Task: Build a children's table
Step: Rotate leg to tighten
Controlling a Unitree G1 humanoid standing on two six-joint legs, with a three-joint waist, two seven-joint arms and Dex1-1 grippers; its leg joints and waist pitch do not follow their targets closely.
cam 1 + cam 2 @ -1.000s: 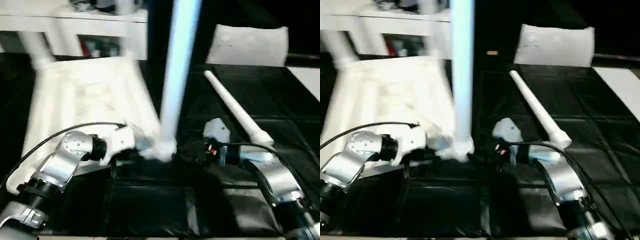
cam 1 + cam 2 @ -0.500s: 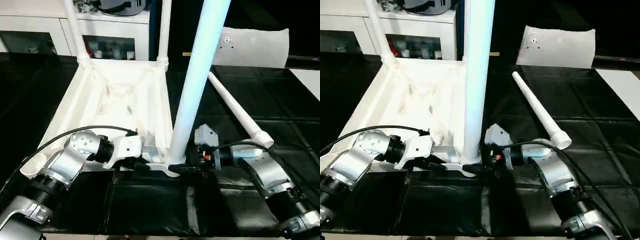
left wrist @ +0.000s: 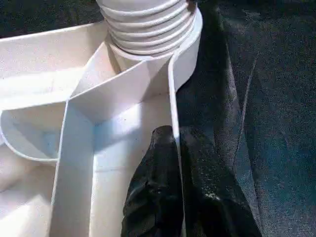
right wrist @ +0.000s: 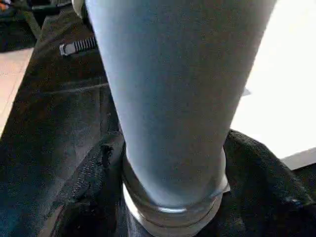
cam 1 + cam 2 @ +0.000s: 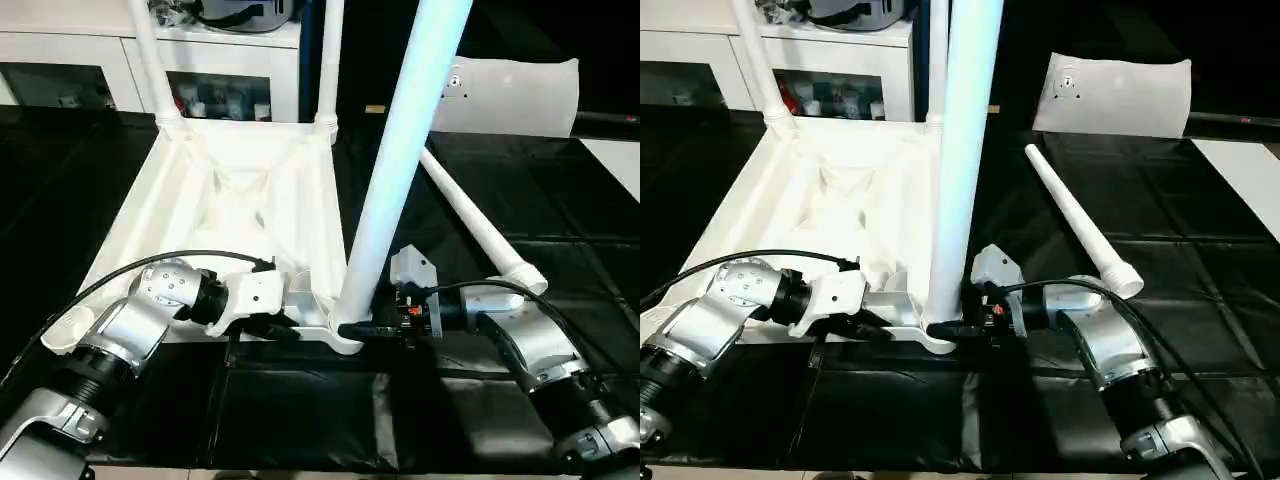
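While the children's table point(image 5: 240, 210) lies upside down on the black work surface point(image 5: 560, 200), with its ribbed underside turned up, we have two legs already standing in the far corner sockets and a third leg point(image 5: 400, 170) standing in the near corner socket point(image 5: 345, 335) on our right side. This third leg leans a little and its threaded end, seen in the left wrist view, is not fully down in the socket. The fourth leg point(image 5: 1075, 222) lies loose on the cloth, well apart from the top, to the right.

Our right gripper point(image 5: 372, 331) holds the third leg at its base, one black finger on each side of it. Our left gripper point(image 3: 175, 163) has its two fingers pressed together on the thin side wall of the top, just beside this socket, so the top does not turn.

We judge the step in hand is screwing this leg in. What can go wrong: because the leg is tilted, the thread may catch crooked and jam. The grip is very low on a long leg, so the leg may tip over if the fingers slip. If the left pinch slides off the thin wall, the whole top may rotate together with the leg.

Behind the table stands a white cabinet point(image 5: 90, 60).
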